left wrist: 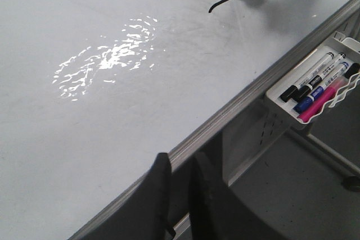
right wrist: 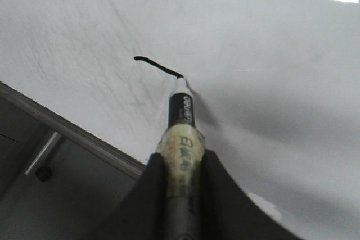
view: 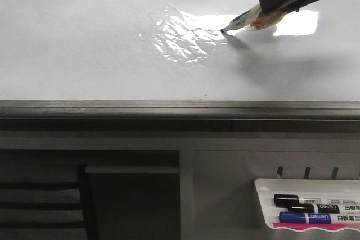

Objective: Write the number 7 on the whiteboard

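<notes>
Whiteboard (view: 84, 43) fills the upper half of the front view, glossy white, with a wrinkled shiny patch near upper centre. At the upper right, the right gripper (view: 269, 16) is clenched on a marker (view: 243, 22) whose tip touches the board just right of that patch. Only the short top stroke of the number 7 (right wrist: 157, 66) is drawn, a thin dark line ending at the tip; the long downstroke looks not yet made.

Risks from here, as I judge them: the stroke lies beside the wrinkled patch, so a line pulled across it may skip or wobble. Too little pressure would break the line, and too much could make the marker slip in the grip.

Room is generous. Bare board stretches from the tip down to the grey edge strip (view: 180, 107) across the middle of the front view, well apart from the stroke. A tray of markers (view: 264, 186) hangs at the lower right, below the board. The left gripper (left wrist: 180, 195) shows at the bottom of its wrist view, open and empty, hovering over the edge strip, well apart from the writing.
</notes>
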